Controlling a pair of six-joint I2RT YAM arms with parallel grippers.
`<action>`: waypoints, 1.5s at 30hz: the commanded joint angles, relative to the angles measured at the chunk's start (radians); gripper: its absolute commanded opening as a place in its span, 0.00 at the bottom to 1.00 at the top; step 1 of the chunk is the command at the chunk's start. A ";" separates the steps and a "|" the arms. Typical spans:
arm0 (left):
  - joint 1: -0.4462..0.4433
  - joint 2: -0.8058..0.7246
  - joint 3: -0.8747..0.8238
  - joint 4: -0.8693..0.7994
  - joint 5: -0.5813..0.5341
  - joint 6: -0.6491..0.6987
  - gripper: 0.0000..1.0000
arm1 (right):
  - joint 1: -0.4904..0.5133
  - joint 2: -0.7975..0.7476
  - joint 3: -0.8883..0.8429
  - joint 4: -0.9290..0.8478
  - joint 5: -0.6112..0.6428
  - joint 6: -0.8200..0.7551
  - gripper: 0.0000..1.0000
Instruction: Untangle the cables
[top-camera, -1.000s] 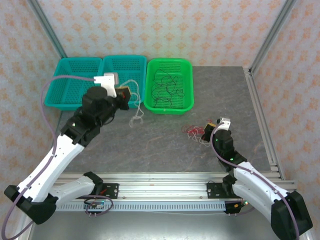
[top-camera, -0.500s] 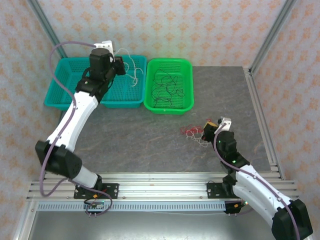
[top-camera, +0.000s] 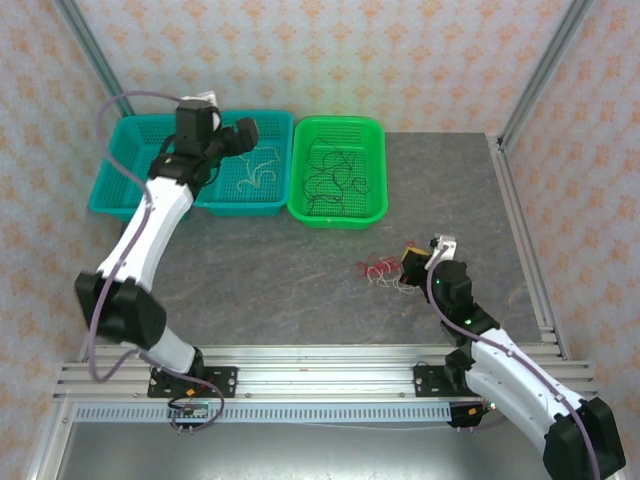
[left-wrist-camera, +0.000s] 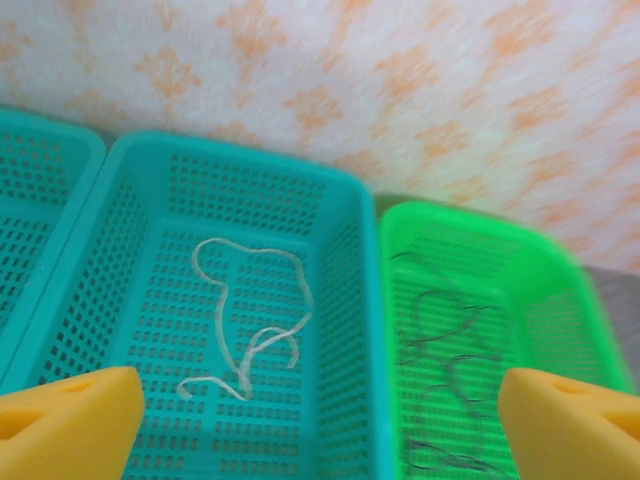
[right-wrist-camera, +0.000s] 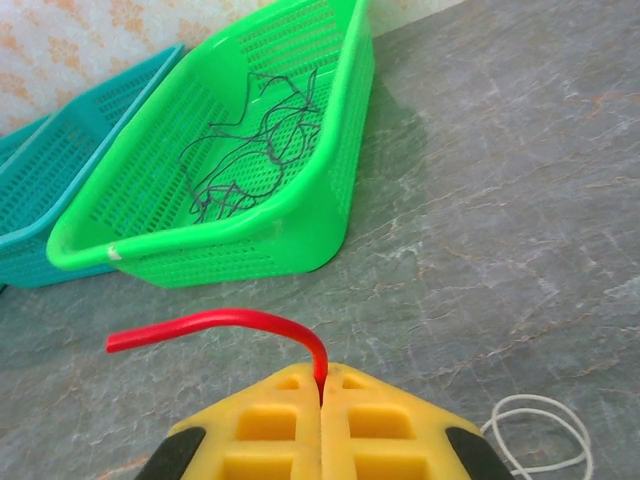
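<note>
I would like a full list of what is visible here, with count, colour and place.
table: one, grey, under everything.
teal baskets: two, teal, far left, side by side.
green basket: one, green, right of the teal ones.
white cable: one, white, inside the right teal basket.
black cables: several, black, lying in the green basket.
red cable: at least one, red, held by the right pincer.
white loop: one, white, on the table by the right pincer.
left pincer: one, yellow, open above the right teal basket.
right pincer: one, yellow, shut on the red cable.

Green basket (top-camera: 336, 221) (mesh-walled), teal basket (top-camera: 240, 206) just beside it, second teal basket (top-camera: 116, 204), grey table (top-camera: 300, 285)
</note>
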 joint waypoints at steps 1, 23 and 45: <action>-0.032 -0.176 -0.127 0.091 0.118 -0.060 0.92 | -0.002 0.026 0.056 0.002 -0.114 -0.008 0.00; -0.435 -0.316 -0.464 0.123 0.169 -0.039 0.93 | 0.231 0.352 0.270 0.069 -0.033 0.010 0.60; -0.732 0.474 -0.003 -0.138 0.141 -0.464 0.40 | 0.122 -0.180 0.125 -0.499 0.636 0.615 0.61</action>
